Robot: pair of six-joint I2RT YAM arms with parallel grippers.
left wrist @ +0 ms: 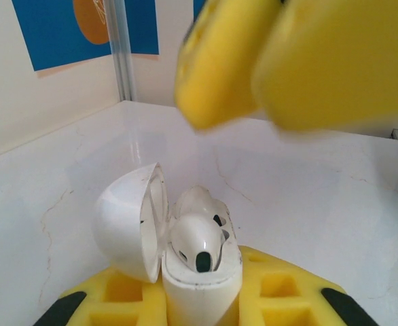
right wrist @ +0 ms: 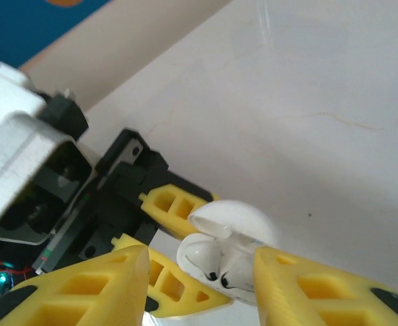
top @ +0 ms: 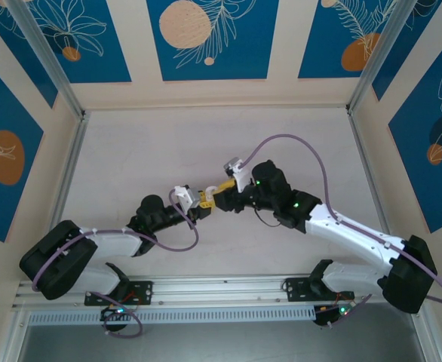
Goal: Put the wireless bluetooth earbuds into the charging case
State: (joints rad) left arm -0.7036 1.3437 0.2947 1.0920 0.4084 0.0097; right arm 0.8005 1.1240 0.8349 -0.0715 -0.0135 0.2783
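Left wrist view first, says the operator. What does the left gripper [left wrist: 199, 302] have?

Observer: It is clamped on the charging case [left wrist: 200, 288], which stands upright between its yellow fingers [left wrist: 117, 293]. The lid [left wrist: 125, 229] is swung open to the left. Two white earbuds [left wrist: 195, 239] sit in the wells, rounded heads up. I cannot tell whether they are pressed fully home.

Operator: And the right gripper [right wrist: 200, 255]?

Observer: Its jaws stand apart with nothing in them. In the right wrist view the case lies straight ahead, between and just past the tips, its open mouth facing that gripper. I cannot tell whether a finger touches the case.

Operator: Axes?

Observer: The stems go down into the case, so the earbuds' long axis runs along the case's height, toward the left palm. The right gripper's approach runs roughly along that line.

Operator: Arm poses?

Observer: In the top external view both arms reach to mid-table and meet tip to tip. The left forearm lies low and points right. The right arm comes in from the right with its wrist bent toward the left one.

Operator: What does the next move need?

Observer: I judge the right arm, free and nearest, is the one to seat the buds or swing the lid over.
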